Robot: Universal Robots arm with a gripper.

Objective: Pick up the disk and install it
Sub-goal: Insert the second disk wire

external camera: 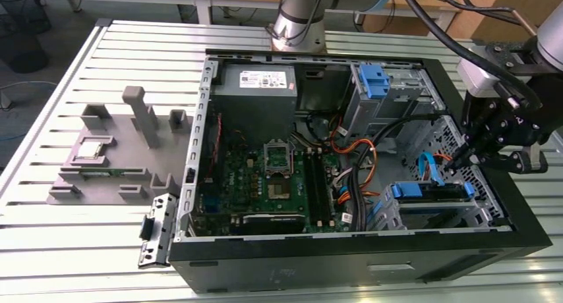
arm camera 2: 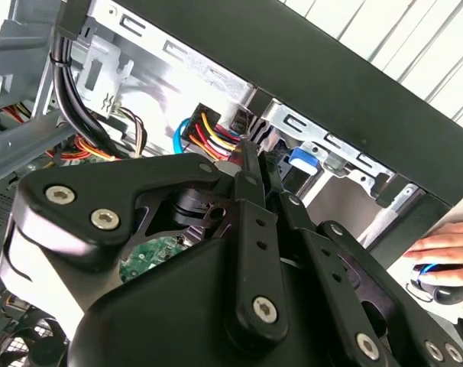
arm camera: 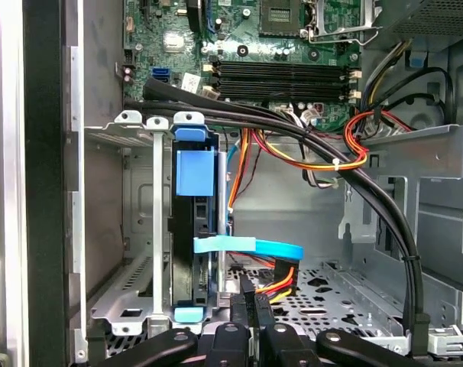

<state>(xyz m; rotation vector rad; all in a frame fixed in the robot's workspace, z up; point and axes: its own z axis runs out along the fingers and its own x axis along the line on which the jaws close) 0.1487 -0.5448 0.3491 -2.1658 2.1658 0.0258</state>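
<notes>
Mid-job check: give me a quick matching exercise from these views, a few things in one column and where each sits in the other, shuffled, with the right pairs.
Things:
1. disk
2. gripper
3. grey fixture
4. bare blue bracket

Places:
A. on the slatted table, outside the case
B. in the upper drive cage, by the power supply
C. seated edge-on in the lower drive cage
D. above the lower cage, by the blue cable

Pairs: 1-C, 2-D, 3-A, 4-B

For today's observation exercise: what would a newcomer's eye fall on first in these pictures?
Probably the open computer case lying on the slatted table, its green motherboard exposed. Next, the black gripper at the case's edge on the exterior view's right, above the disk with its blue carrier seated in the drive cage.
</notes>
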